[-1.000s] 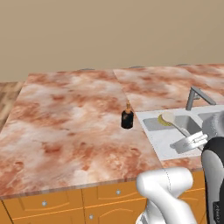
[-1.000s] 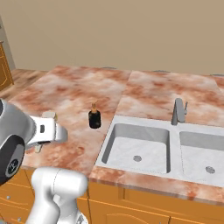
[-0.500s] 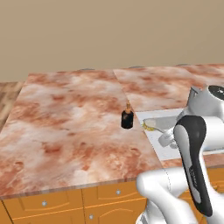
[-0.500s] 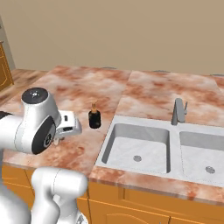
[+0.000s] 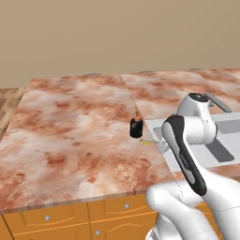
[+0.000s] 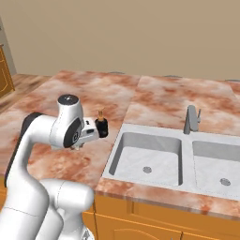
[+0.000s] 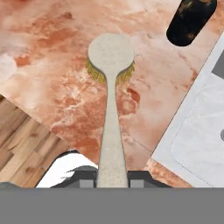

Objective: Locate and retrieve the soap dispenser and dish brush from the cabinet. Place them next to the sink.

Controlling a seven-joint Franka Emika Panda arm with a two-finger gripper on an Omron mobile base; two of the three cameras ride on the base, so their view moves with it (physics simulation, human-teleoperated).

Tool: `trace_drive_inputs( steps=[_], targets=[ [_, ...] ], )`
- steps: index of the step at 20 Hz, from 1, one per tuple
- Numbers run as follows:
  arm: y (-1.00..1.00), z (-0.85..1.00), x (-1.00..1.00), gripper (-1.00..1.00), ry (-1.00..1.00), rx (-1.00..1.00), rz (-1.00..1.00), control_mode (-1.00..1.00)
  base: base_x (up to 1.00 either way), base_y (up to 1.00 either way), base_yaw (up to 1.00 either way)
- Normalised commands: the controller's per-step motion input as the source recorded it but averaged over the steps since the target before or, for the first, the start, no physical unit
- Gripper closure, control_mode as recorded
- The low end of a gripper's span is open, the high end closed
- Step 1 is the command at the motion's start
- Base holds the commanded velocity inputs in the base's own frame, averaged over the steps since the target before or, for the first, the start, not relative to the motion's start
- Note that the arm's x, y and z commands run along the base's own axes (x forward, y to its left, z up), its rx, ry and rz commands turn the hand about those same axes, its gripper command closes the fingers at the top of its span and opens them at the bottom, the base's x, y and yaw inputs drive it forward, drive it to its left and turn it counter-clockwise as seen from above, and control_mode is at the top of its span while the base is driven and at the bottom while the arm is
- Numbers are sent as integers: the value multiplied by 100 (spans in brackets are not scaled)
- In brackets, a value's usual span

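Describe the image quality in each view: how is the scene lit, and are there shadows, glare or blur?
Left base view: flat, even rendered light, no glare; the soap dispenser looks slightly soft. Right base view: soft shading inside the sink, no hard shadows. Hand view: sharp; the dish brush in the gripper stretches long away from the lens.

Marble-patterned countertop (image 5: 75,126), reddish-pink with pale veining; seam line runs front to back across it. Beige wall (image 5: 117,37) behind counter. Orange wooden drawer fronts (image 5: 61,215) below counter edge, small round silver knobs. Wood-plank floor (image 5: 9,96) at far left of counter, also visible in hand view past counter edge (image 7: 22,144). Orange cabinet edge (image 6: 3,70) at left of right base view.
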Motion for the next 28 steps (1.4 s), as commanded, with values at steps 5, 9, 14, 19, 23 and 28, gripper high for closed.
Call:
trace_drive_inputs(
  steps=[5,9,14,19,23,28],
  targets=[
    [0,-57,59,100,-10,-3,4,-100,0,0,0],
    [0,-63,42,100,-17,-9,0,-100,0,0,0],
    [0,-55,28,100,-18,-9,0,-100,0,0,0],
    [0,-14,40,100,1,-1,0,-100,0,0,0],
    [-1,-22,54,100,19,-1,1,-100,0,0,0],
    [-9,-44,48,100,13,-3,0,-100,0,0,0]
  ],
)
